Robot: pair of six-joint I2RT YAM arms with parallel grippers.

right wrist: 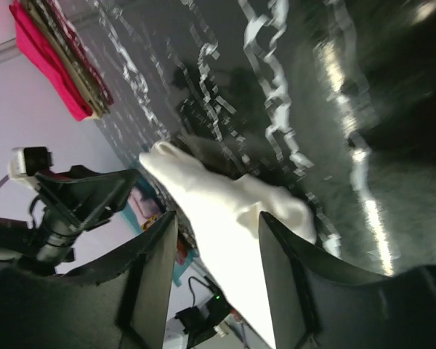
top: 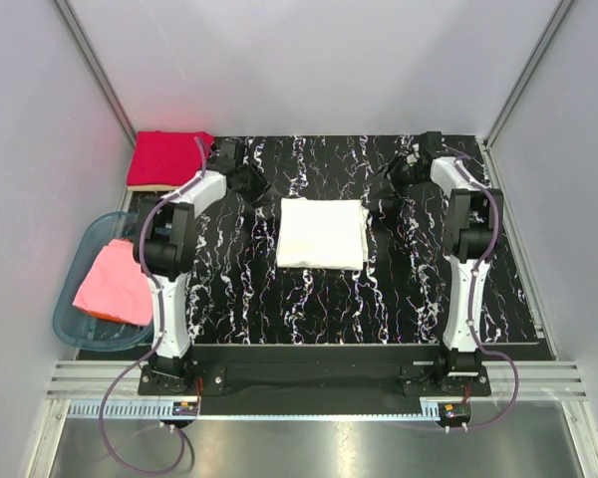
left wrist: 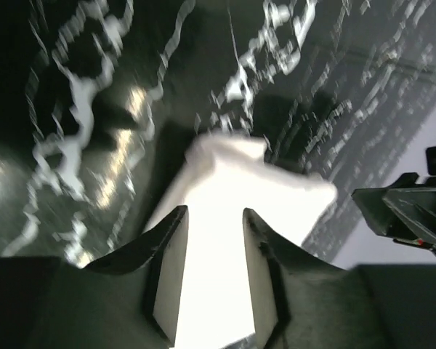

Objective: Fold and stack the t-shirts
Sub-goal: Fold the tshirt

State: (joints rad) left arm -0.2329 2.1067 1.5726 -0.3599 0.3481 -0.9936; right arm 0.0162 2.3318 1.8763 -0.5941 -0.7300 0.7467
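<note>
The black white-streaked mat (top: 229,289) lies under both tools and takes up most of the floor of the cell. The translucent teal tub (top: 72,321) sits off the mat's left edge. It is well back from the left tool (left wrist: 214,214), toward that arm's base and on its outer side.

The white t-shirt (top: 322,234) lies folded into a flat, near-square packet on the mat between the two tools. It is to the right of the left tool, to the left of the right tool (right wrist: 218,218), and a little closer to the arm bases than either. In each wrist view its far corner shows just past the fingertips, blurred.

The red t-shirt (top: 167,157) lies folded just left of the left tool, at the mat's far-left corner. A tan layer shows beneath it; I cannot tell what that layer is. The pink t-shirt (top: 115,284) lies loosely bunched in the tub, beside the left arm's elbow and well apart from its tool.

The left tool hangs by the white t-shirt's far-left corner, its fingers parted to a middling gap and clamped on nothing. The right tool hangs by the far-right corner, likewise parted and slightly wider, gripping nothing.
</note>
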